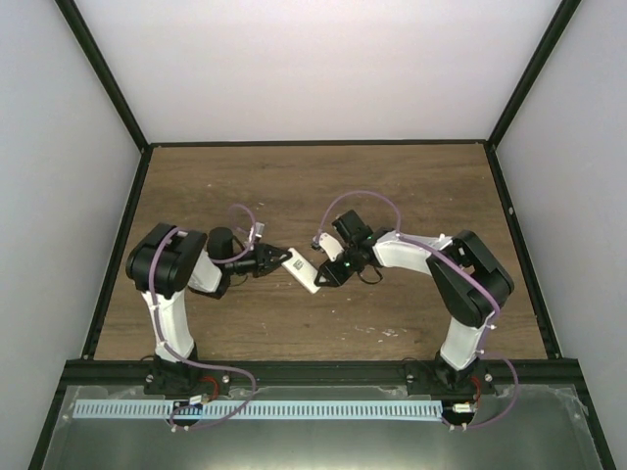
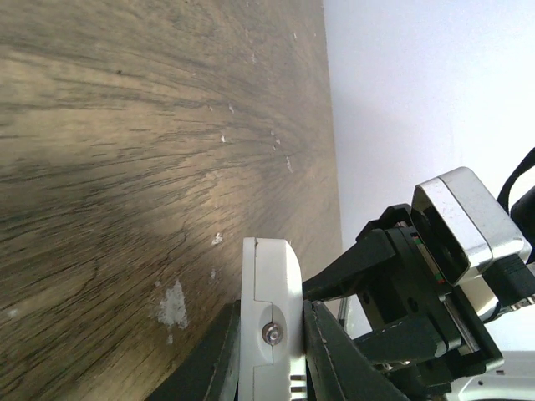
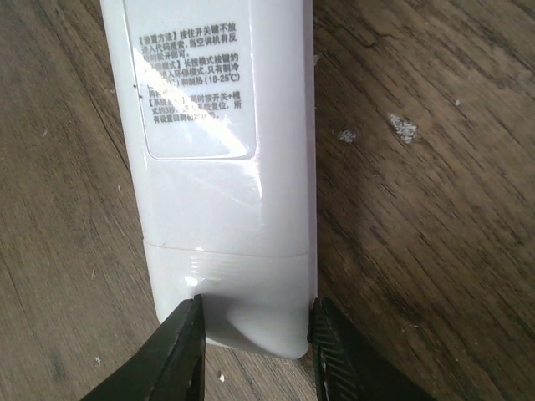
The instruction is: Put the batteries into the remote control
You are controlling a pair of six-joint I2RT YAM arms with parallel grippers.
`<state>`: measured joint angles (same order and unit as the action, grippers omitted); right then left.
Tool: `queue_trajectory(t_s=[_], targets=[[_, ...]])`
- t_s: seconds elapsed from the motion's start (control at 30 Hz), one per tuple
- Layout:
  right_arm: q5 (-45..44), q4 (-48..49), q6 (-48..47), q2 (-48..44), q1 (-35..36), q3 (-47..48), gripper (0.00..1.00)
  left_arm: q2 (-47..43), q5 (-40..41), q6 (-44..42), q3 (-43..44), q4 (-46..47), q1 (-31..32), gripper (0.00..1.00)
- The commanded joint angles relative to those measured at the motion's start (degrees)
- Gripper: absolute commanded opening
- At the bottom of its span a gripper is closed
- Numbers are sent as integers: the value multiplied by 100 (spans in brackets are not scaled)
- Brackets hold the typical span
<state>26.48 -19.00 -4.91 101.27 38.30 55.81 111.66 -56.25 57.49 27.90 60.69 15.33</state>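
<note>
L fingers [image 2: 330, 347]: clenched on one end of the remote control [image 1: 302, 271], pinching it across its thin dimension. In L wrist view the handset shows edge-on btw the two pads.

R fingers [image 3: 180, 355]: at the opposite end, one tip over the back face, the other by one long edge. Doesn't read as a grasp across the width.

Remote position: mid-table, spanning the gap btw the two grippers. Back face w/ printed label [image 3: 194, 79] is toward R wrist cam. Looks held clear of the wooden tabletop [image 1: 392, 186], not confirmed.

Long axis, top view: upper-left to lower-right. L gripper [image 1: 277, 260] has the upper-left end, R gripper [image 3: 255, 313] the lower-right end.

A seam crosses the back near the R end. The section below it is prob. the battery cover [image 3: 242, 280], and it looks closed. R fingers sit on exactly that section.

Batteries: not visible in any view, so can't say which arm is nearer to them.

Judgement: step in hand = get the cover off, w/ L as vise and R as puller. Task is early, nothing loaded yet. Key relation: the cover lies under R fingertips, so the slide should run along the long axis, away from L. An off-axis pull could twist the handset in L's pinch.
</note>
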Motion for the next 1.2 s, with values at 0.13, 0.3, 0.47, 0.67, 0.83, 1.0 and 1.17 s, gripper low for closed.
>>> queue_trajectory(t_s=[0.13, 0.3, 0.47, 0.67, 0.83, 1.0, 1.17], targets=[[-4, 103, -119, 209, -7, 231, 28, 435, 55, 654, -280, 1455, -3, 0], [-136, 93, -34, 93, -6, 300, 29, 395, 99, 655, -287, 1455, 2, 0], [-545, -26, 79, -559, -39, 405, 42, 220, 162, 708, -281, 1417, -1, 0], [-579, -149, 159, -1475, -266, 387, 62, 10, -6, 927, -161, 1506, 0, 0], [-196, -450, 226, -1747, -636, 396, 71, -204, -228, 1253, -78, 1733, -2, 0], [313, -743, 247, -1782, -811, 385, 75, -633, -467, 1320, 12, 1461, 43, 0], [1020, -1038, 228, -1719, -855, 479, 77, -960, -688, 1524, 141, 1249, 172, 0]])
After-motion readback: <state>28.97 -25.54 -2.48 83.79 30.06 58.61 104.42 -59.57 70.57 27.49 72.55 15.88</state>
